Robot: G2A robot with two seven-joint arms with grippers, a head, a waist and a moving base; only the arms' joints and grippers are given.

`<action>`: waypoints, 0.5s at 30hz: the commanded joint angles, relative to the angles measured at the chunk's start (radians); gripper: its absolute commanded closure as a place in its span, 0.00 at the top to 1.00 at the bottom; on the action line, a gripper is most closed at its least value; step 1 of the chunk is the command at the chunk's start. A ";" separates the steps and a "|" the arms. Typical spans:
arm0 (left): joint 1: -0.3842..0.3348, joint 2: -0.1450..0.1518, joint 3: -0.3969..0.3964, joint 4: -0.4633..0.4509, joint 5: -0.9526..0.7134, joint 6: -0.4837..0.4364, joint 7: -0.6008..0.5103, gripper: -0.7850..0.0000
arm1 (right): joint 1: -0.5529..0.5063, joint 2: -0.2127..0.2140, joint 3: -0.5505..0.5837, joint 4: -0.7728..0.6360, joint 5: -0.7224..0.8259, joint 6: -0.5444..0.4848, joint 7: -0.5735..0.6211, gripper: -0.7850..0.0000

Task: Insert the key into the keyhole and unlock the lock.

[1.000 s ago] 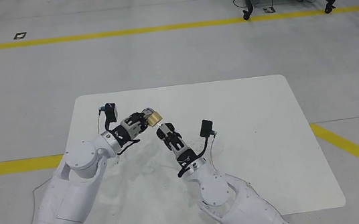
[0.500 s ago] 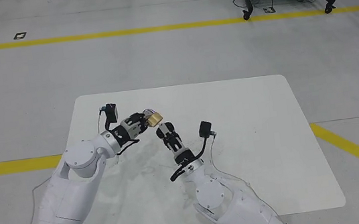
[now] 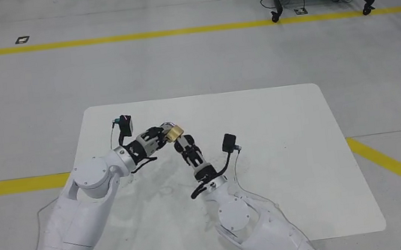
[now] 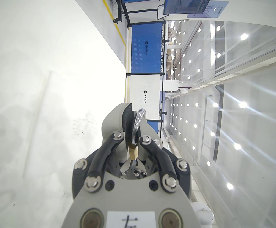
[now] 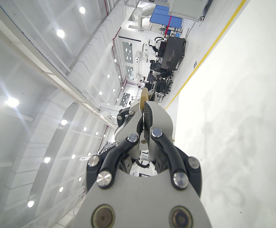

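My left gripper (image 3: 164, 132) is clenched on the lock (image 3: 174, 133) and holds it off the table (image 3: 281, 107). The lock's brass end sticks out past the fingertips toward the right arm.

My right gripper (image 3: 183, 147) is clamped on a thin metal blade that I take for the key (image 5: 142, 122).

Controlling relation: the lock lies directly ahead of the right fingertips, on the gripper's long axis, touching them or just beside them. In the right wrist view the lock stands in line with the blade. The fingers hide whether the tip has entered the keyhole.

I judge that the next move calls for a straight push along this axis, then a turn. Any tilt between blade and slot risks jamming.
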 commanded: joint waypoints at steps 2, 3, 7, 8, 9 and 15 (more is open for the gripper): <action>-0.001 -0.002 -0.002 0.005 -0.007 0.017 0.008 0.00 | -0.004 -0.003 0.005 -0.002 0.001 -0.007 0.001 0.38; -0.001 -0.002 -0.002 0.005 -0.007 0.020 0.010 0.00 | -0.007 -0.004 0.007 -0.002 0.002 -0.007 0.002 0.39; -0.002 -0.004 -0.005 0.009 -0.016 0.030 0.011 0.00 | -0.013 -0.008 0.016 -0.005 -0.002 -0.011 0.008 0.41; -0.003 -0.005 -0.005 0.010 -0.016 0.032 0.011 0.00 | -0.015 -0.009 0.018 -0.005 -0.002 -0.011 0.010 0.41; -0.003 -0.005 -0.006 0.012 -0.016 0.034 0.012 0.00 | -0.016 -0.009 0.020 -0.006 -0.003 -0.010 0.012 0.40; -0.008 -0.007 -0.007 0.019 -0.014 0.039 0.010 0.00 | -0.026 -0.014 0.031 -0.011 -0.009 -0.014 0.025 0.39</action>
